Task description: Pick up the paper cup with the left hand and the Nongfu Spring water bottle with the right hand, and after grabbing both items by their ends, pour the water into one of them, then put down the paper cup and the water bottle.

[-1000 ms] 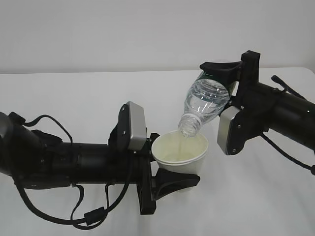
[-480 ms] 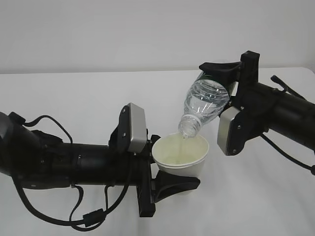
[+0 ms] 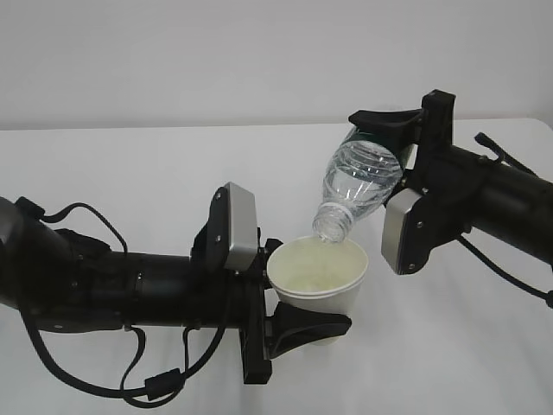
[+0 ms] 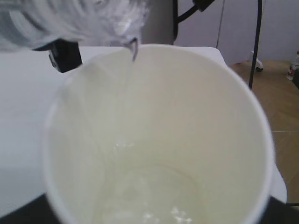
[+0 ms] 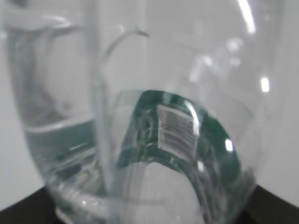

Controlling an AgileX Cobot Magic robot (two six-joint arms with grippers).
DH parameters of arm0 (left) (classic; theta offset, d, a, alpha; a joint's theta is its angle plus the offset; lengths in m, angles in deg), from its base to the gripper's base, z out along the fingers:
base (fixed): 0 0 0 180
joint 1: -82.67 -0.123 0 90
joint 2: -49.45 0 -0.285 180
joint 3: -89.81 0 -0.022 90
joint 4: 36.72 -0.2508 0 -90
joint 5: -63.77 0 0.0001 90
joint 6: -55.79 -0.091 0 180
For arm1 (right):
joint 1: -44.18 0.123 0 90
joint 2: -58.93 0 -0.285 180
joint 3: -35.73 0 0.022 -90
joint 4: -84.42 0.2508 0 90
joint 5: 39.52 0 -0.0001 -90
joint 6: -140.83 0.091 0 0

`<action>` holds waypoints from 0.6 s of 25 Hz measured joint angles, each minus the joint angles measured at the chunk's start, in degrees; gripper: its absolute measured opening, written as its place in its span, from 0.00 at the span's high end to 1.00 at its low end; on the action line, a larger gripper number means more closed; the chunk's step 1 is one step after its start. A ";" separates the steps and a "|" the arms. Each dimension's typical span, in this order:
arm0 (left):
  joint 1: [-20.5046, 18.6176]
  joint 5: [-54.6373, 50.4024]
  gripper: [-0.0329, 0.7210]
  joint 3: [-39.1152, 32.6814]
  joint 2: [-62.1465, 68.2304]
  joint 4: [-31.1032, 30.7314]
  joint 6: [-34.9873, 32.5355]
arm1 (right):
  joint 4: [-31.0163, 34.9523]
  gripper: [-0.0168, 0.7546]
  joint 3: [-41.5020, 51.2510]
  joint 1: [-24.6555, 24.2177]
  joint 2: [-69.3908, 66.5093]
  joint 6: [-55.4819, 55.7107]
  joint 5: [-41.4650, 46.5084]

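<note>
The white paper cup (image 3: 317, 277) is held upright above the table, with my left gripper (image 3: 298, 294) shut on its lower part; one black finger (image 3: 308, 322) crosses its front. The Nongfu Spring water bottle (image 3: 363, 177) is tilted mouth-down over the cup's rim, and my right gripper (image 3: 380, 143) is shut on its base end. In the left wrist view the cup (image 4: 163, 121) fills the frame, and a thin stream of water (image 4: 133, 52) runs from the bottle (image 4: 70, 18) down its wall to a shallow pool. The right wrist view shows the bottle (image 5: 154, 112) and its green label (image 5: 205, 126) close up.
A white table (image 3: 155, 173) lies under both arms, with a pale wall behind. Loose black cables (image 3: 147, 380) hang under my left arm. In the left wrist view the table's edge (image 4: 280, 182) borders a wooden floor (image 4: 285, 93) on the right.
My left gripper and the cup have sunk slightly and shifted a little right. The bottle stays tilted over the rim in almost the same place.
</note>
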 joint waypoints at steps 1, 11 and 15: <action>0.00 0.00 0.41 0.00 0.00 0.00 0.00 | 0.00 0.40 0.00 0.00 0.00 0.00 0.00; 0.00 0.00 0.41 0.00 0.00 -0.23 0.00 | -0.10 0.40 0.00 0.00 0.00 0.00 0.00; 0.00 0.00 0.41 0.00 0.00 -0.23 0.00 | -0.10 0.40 0.00 0.00 0.00 -0.25 -0.21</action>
